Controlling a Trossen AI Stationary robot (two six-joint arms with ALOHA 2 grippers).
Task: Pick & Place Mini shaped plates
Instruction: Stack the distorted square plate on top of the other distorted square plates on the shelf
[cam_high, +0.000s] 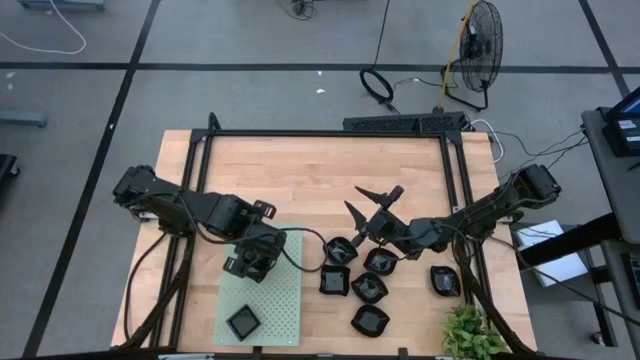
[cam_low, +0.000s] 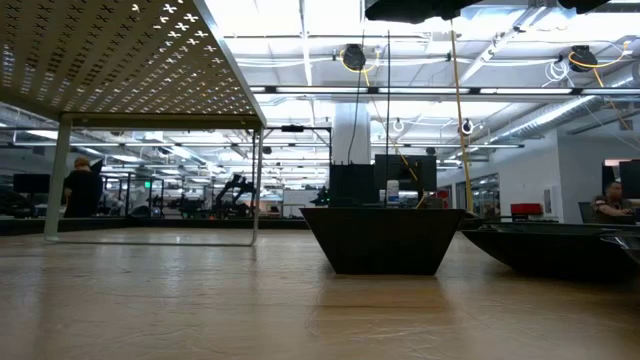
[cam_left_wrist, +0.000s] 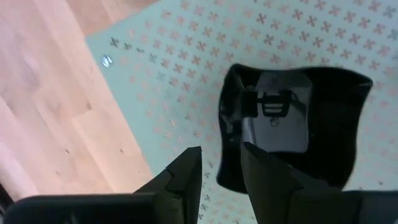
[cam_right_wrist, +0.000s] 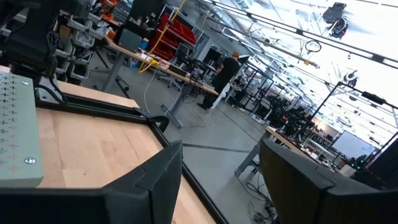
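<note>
Several glossy black mini plates lie on their bases on the wooden table in a cluster (cam_high: 368, 288). One more (cam_high: 444, 280) sits toward the right edge, and a square one (cam_high: 243, 322) rests on the pale green perforated mat (cam_high: 275, 300). My left gripper (cam_high: 248, 265) hovers over the mat's far end. In the left wrist view its fingers (cam_left_wrist: 222, 152) are narrowly open and empty, beside a wavy-edged black plate (cam_left_wrist: 298, 118) on the mat. My right gripper (cam_high: 355, 198) is raised beyond the cluster, open and empty (cam_right_wrist: 221, 155), pointing toward the table's far-left.
A black frame (cam_high: 330, 132) runs around the tabletop. A green plant (cam_high: 470, 335) stands at the near right corner. In the low view two dark plates (cam_low: 385, 240) (cam_low: 560, 250) stand on the wood, and the perforated mat (cam_low: 120, 50) shows from below. People stand far off in the room.
</note>
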